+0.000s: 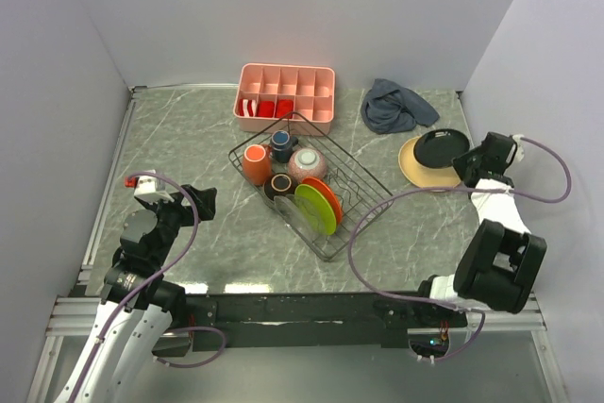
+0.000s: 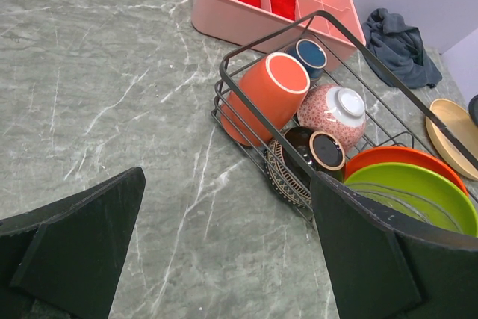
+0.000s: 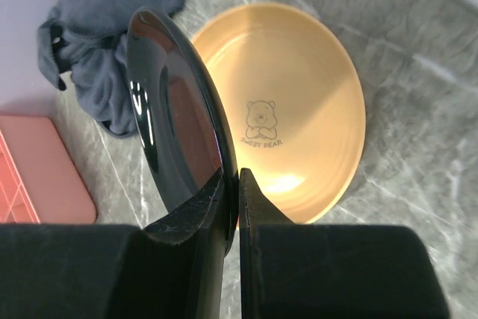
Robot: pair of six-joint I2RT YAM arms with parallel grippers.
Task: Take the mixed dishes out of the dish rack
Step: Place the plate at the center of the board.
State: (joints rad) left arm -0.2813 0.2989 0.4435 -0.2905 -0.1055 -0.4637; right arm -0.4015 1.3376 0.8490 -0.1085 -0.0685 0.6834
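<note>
The black wire dish rack (image 1: 357, 182) stands mid-table. It holds an orange mug (image 2: 261, 98), a small dark-blue cup (image 2: 308, 56), a pink speckled bowl (image 2: 332, 113), a dark-brown bowl (image 2: 306, 158), and upright orange-red (image 2: 403, 158) and lime green (image 2: 418, 192) plates. My left gripper (image 2: 228, 184) hangs open left of the rack, nothing between its fingers. At the right, my right gripper (image 3: 231, 184) is shut on the rim of a glossy black plate (image 3: 175, 117), held tilted over a tan plate (image 3: 299, 102) lying flat on the table.
A pink compartment tray (image 1: 286, 93) with red-white items sits behind the rack. A crumpled grey cloth (image 1: 396, 106) lies at the back right, just beyond the tan plate. White walls close in the table on the left, back and right.
</note>
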